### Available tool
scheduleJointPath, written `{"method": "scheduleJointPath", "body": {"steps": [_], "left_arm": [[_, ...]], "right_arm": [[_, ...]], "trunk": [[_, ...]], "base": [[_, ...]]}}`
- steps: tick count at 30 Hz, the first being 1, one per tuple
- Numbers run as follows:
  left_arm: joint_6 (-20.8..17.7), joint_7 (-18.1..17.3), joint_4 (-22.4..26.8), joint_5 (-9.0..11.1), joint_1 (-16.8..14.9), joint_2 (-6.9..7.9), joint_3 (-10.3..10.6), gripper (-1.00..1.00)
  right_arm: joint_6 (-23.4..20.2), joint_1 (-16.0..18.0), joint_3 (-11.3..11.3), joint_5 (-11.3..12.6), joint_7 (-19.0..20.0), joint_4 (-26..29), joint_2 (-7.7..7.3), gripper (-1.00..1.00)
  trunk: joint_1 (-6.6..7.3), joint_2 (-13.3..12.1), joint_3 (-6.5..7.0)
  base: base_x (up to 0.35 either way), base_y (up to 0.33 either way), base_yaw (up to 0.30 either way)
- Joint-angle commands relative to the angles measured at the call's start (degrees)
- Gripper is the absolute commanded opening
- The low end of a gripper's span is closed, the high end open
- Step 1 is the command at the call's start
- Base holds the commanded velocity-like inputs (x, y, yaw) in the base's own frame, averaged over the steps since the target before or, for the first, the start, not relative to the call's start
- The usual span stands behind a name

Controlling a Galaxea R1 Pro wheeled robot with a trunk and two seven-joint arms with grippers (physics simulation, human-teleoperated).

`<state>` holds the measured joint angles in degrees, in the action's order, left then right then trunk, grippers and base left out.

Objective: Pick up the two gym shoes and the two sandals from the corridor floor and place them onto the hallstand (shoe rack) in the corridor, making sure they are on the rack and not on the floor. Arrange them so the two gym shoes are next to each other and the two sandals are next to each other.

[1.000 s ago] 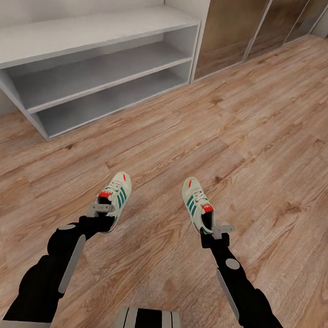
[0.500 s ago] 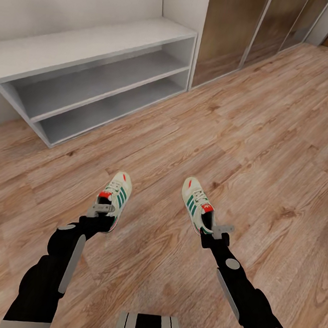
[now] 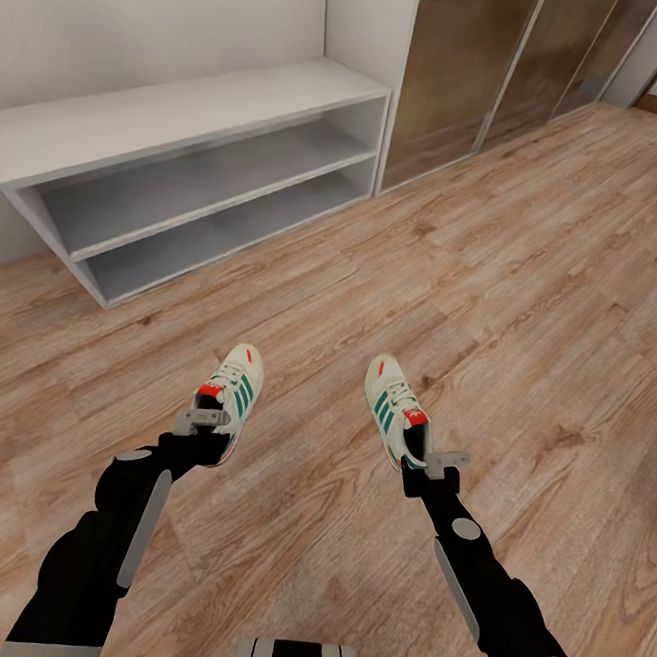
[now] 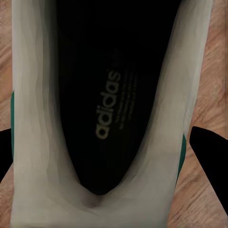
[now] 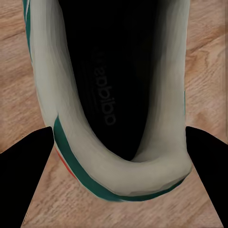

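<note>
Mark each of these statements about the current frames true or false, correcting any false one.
1. Each tool has a gym shoe at its tip. True: the left tool is at the left gym shoe, the right tool at the right gym shoe.
2. A sandal lies on the hallstand's lower tier. False: the tiers of the hallstand in the head view hold nothing.
3. The two shoes are touching. False: bare corridor floor shows between them.
4. The left wrist view looks into a shoe's dark insole with a printed brand name. True.
5. The shoes' toes point toward the robot. False: the heels are at the tools, and the toes point away.
</note>
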<state>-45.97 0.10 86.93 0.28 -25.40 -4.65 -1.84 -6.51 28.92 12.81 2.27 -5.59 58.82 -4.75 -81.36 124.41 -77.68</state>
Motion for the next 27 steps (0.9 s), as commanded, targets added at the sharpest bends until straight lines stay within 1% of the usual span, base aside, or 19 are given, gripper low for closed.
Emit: {"method": "scheduleJointPath", "body": {"steps": [1, 4, 10, 21, 27], "left_arm": [[0.00, -0.01, 0.00, -0.02, 0.02, 0.00, 0.00, -1.00], [0.00, -0.01, 0.01, -0.02, 0.23, 0.01, 0.06, -1.00], [0.00, -0.21, 0.08, 0.30, 0.99, -0.01, 0.07, -1.00], [0.00, -0.62, -0.01, 0.68, 1.14, 0.07, 0.00, -1.00], [0.00, -0.62, -0.01, 0.68, 1.14, 0.08, 0.03, -1.00]], "right_arm": [[0.01, 0.00, -0.03, 0.21, 0.09, -0.04, -0.02, -1.00], [0.01, 0.00, -0.05, 0.37, 0.10, -0.13, -0.03, -1.00], [0.01, 0.00, 0.00, 0.36, 0.05, -0.16, -0.01, -1.00], [0.01, 0.00, 0.09, 0.36, 0.03, -0.11, 0.06, -1.00], [0.01, 0.00, 0.11, 0.36, -0.03, -0.11, 0.09, -1.00]], "trunk": [[0.23, -0.42, 0.28], [0.88, -1.62, 1.08], [0.88, -1.62, 1.62], [0.88, -1.62, 2.60], [0.88, -1.62, 3.12]], "base": [[0.000, 0.000, 0.000], [0.000, 0.000, 0.000], [0.000, 0.000, 0.000], [0.000, 0.000, 0.002], [0.000, 0.000, 0.131]]}}
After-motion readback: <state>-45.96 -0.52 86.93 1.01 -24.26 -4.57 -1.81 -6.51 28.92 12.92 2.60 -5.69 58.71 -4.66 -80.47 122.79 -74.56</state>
